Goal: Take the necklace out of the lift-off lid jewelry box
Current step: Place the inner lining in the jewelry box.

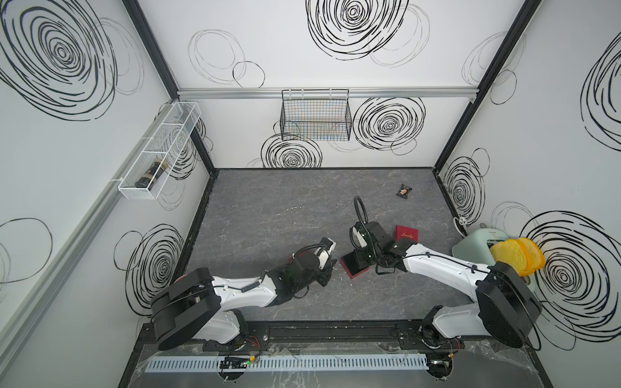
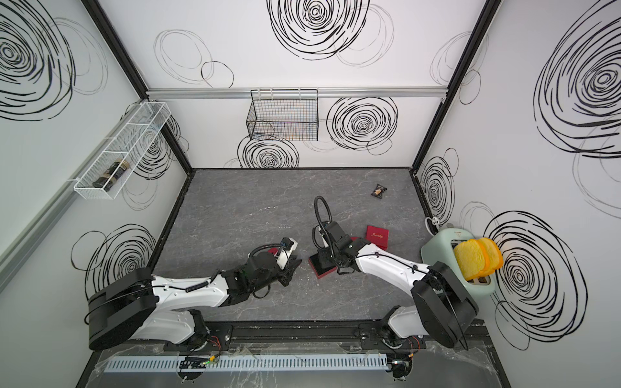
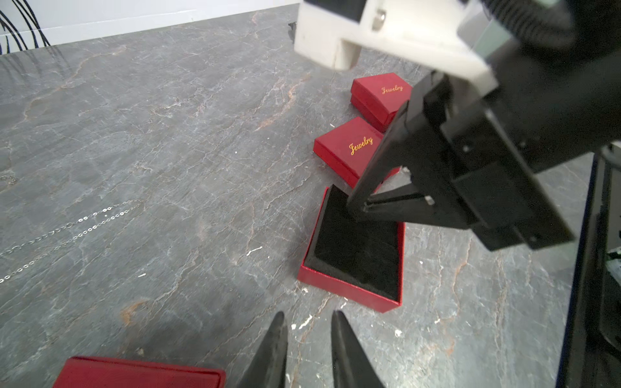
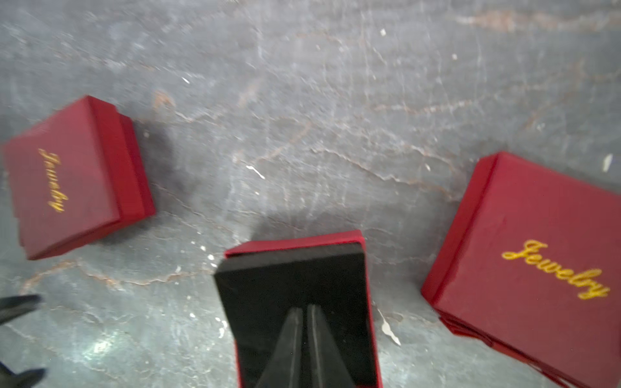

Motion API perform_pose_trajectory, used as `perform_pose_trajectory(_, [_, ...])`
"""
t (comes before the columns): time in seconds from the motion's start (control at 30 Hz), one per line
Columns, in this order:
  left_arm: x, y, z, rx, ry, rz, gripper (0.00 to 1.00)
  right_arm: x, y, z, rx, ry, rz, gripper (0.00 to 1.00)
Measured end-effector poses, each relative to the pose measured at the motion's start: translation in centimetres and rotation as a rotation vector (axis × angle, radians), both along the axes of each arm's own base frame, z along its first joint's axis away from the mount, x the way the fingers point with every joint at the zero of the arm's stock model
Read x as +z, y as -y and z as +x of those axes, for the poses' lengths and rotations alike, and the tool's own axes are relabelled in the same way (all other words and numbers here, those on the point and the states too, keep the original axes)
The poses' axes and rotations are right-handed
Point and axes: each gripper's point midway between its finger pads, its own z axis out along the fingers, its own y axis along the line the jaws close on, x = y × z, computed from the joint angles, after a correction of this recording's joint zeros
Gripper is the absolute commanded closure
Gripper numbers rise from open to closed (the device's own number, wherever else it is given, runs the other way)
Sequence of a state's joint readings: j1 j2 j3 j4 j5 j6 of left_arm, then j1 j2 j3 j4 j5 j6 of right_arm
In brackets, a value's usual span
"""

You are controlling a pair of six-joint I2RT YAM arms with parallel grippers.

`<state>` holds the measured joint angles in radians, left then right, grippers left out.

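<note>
The right fingers (image 4: 297, 331) are shut; if the foam (image 4: 295, 278) under them is pinched, the box (image 4: 302, 240) could be dragged; the left fingers (image 3: 279, 339) are narrow, empty.

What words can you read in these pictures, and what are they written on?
"Jewelry", in gold, on the red box beside the open box.
"Jewelry", in gold, on the farther red box.
Toaster label: too small to read.
Snack packet print: too small to read.
</note>
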<state>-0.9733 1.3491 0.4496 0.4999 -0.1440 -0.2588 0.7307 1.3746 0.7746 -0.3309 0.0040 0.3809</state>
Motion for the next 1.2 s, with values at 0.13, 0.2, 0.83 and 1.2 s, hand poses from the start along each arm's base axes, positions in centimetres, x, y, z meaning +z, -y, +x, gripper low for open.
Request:
perform_pose_trajectory(0.13, [-0.1,-0.4,-0.2,0.004,0.0,0.004,0.73,0.2,-0.4,0.3,0.003,0.003,0.007,0.88])
perform_pose_trajectory(0.2, [0.0,-0.6,-0.2,0.007,0.002,0.004,0.72,-0.3,-0.6,0.2,0.008,-0.014,0.0,0.88])
perform_pose_trajectory(0.83, [1.1,-2.6,-1.0,0.027,0.03,-0.005,0.62,-5.1,-1.7,0.0,0.016,-0.094,-0.052,0.87])
perform_pose_trajectory(1.2, [1.6,-3.1,-1.0,0.032,0.037,-0.009,0.4,-0.3,-0.9,1.1,-0.017,0.007,-0.053,0.74])
